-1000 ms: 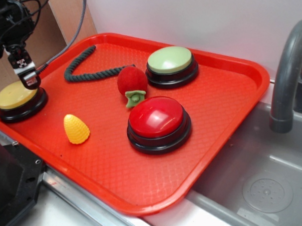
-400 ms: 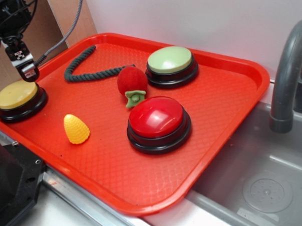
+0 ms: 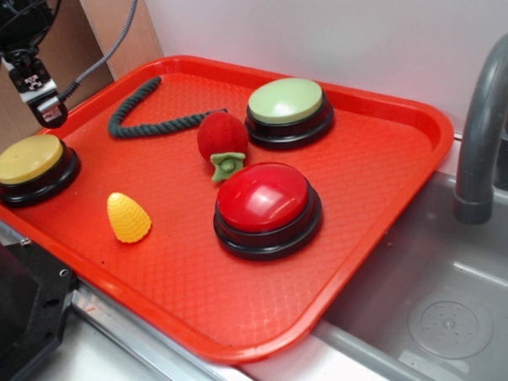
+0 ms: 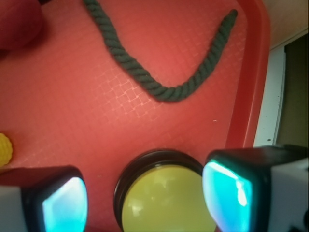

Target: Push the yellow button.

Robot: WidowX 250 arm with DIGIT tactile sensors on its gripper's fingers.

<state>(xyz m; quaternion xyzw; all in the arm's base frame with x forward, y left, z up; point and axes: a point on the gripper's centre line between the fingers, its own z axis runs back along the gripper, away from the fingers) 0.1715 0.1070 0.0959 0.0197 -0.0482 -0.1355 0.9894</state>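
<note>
The yellow button (image 3: 27, 160), a mustard dome on a black base, sits in the near left corner of the red tray (image 3: 243, 317). My gripper (image 3: 50, 117) hangs just above and behind it, clear of the cap. In the wrist view the button (image 4: 164, 203) lies below, between my two fingers (image 4: 227, 195), which stand apart with nothing held. The gripper (image 4: 145, 203) is open.
On the tray are a yellow corn toy (image 3: 128, 217), a red button (image 3: 266, 205), a green-capped button (image 3: 287, 109), a red strawberry toy (image 3: 222, 141) and a dark rope (image 3: 136, 107). A sink (image 3: 445, 309) and faucet (image 3: 479, 122) lie to the right.
The gripper has lifted up off the yellow button's back edge and now hovers clear above it. Nothing on the tray has moved.
</note>
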